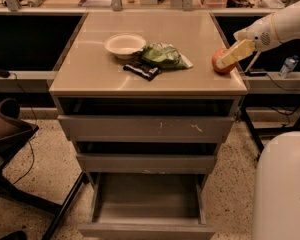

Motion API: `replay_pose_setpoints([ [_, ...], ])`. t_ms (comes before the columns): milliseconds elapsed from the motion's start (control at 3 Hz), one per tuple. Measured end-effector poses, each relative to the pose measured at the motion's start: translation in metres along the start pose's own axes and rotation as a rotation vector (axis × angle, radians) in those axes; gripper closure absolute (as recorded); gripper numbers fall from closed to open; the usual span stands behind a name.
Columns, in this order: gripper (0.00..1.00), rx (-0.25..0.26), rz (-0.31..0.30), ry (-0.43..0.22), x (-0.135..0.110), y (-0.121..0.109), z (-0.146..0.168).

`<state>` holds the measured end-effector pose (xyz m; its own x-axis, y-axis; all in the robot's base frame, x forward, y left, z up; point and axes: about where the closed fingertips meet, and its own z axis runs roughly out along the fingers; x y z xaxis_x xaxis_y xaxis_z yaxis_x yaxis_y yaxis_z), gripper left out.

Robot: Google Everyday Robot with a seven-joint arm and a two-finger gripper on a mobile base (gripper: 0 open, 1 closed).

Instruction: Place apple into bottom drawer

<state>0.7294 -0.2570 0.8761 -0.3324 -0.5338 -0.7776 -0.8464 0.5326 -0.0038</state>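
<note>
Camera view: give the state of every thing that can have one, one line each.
apple: resting on the cabinet top, near its right edge
gripper: against the apple's upper right side
bottom drawer: pulled open, empty
middle drawer: pulled out a little
top drawer: pulled out a little
white bowl: upright, looks empty
green bag: lying beside the bowl

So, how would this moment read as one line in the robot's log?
gripper: at apple | apple: on cabinet top, right edge | bottom drawer: open, apple not in it
</note>
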Motion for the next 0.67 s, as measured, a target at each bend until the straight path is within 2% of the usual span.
replay_pose_setpoints([
  [333,0.00,0.019,0.001,0.004,0.002,-0.006,0.004],
  [667,0.00,-0.026,0.062,-0.001,0.018,-0.005,0.022],
])
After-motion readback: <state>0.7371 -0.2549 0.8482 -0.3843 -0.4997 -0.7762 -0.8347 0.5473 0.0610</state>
